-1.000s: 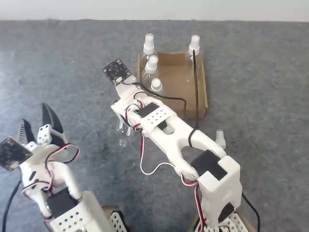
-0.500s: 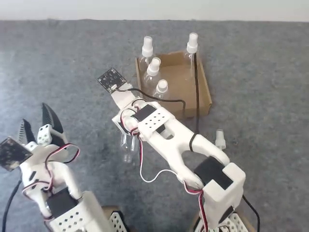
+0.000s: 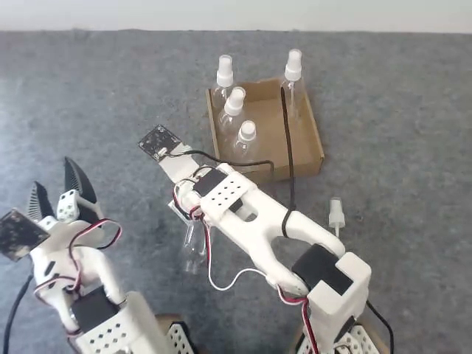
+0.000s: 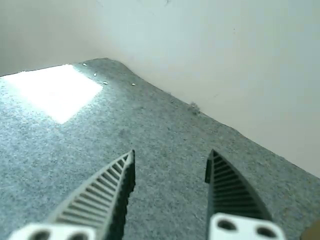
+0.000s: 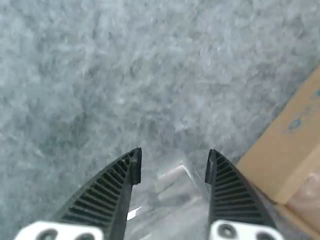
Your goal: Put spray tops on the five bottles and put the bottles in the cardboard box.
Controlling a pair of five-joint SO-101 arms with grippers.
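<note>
Gripping capless clear plastic bottle (image 3: 194, 247) in part-closed right end effector (image 5: 174, 152) near brown cardboard box (image 3: 311, 140), capping step pending; next, align neck with loose white spray top (image 3: 336, 214) on grey surface (image 3: 88, 103).

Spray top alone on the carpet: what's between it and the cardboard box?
Nothing but bare grey carpet lies between the loose spray top and the cardboard box, as the high view shows.
</note>
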